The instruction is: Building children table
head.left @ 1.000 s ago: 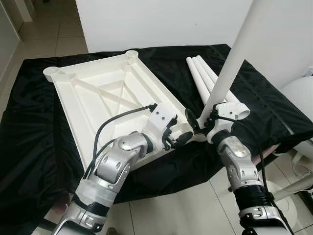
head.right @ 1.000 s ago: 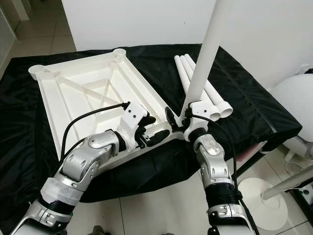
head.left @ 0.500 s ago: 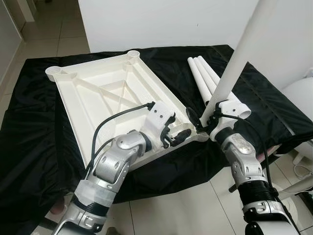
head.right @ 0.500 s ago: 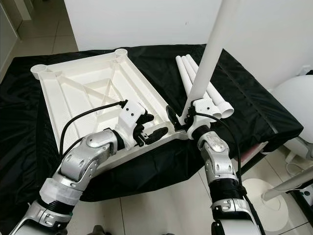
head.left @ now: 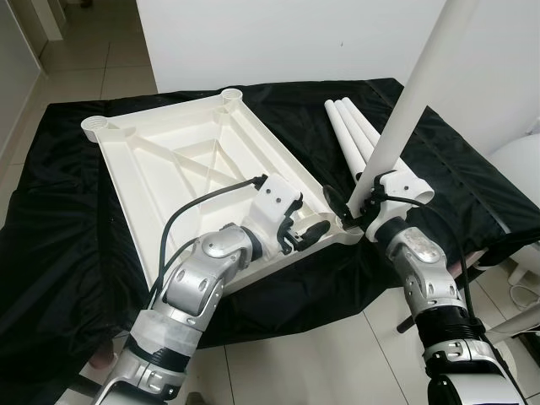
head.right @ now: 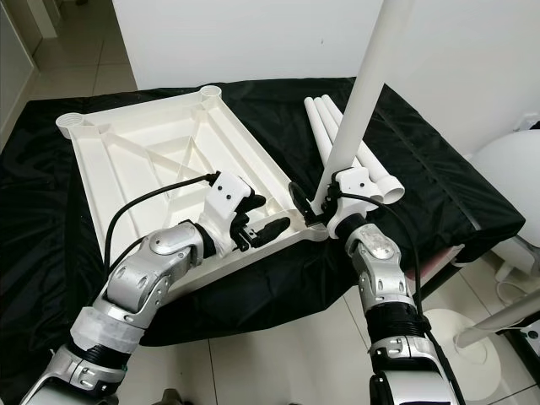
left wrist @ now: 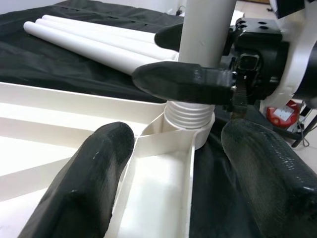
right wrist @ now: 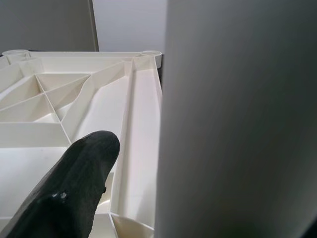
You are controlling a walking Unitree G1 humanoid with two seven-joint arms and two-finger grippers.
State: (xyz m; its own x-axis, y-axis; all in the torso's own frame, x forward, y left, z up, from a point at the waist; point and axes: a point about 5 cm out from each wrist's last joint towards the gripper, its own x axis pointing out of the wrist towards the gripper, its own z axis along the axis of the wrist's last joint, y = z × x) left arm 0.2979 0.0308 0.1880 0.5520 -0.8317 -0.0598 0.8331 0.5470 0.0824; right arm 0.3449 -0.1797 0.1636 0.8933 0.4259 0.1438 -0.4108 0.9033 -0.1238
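A white plastic table top [head.left: 186, 169] lies upside down on a black cloth. My right gripper [head.left: 353, 207] is open around a long white table leg [head.left: 413, 93], which stands nearly upright. The leg's threaded end [left wrist: 190, 111] sits in the socket at the top's near right corner. My left gripper [left wrist: 178, 168] is open beside that corner, with one finger inside the top's rim and the other outside it. Three spare legs [head.left: 354, 126] lie side by side on the cloth behind the right gripper.
The black cloth [head.left: 67, 236] covers a low surface whose front edge runs just under my arms. Tiled floor lies in front and to the left. A white wall stands behind. A rounded white object [head.left: 523, 169] and a white pole [head.right: 506, 316] are at the right.
My right forearm has swung slightly to the right while the leg stays upright at the corner socket. The left gripper has kept its place on the rim.
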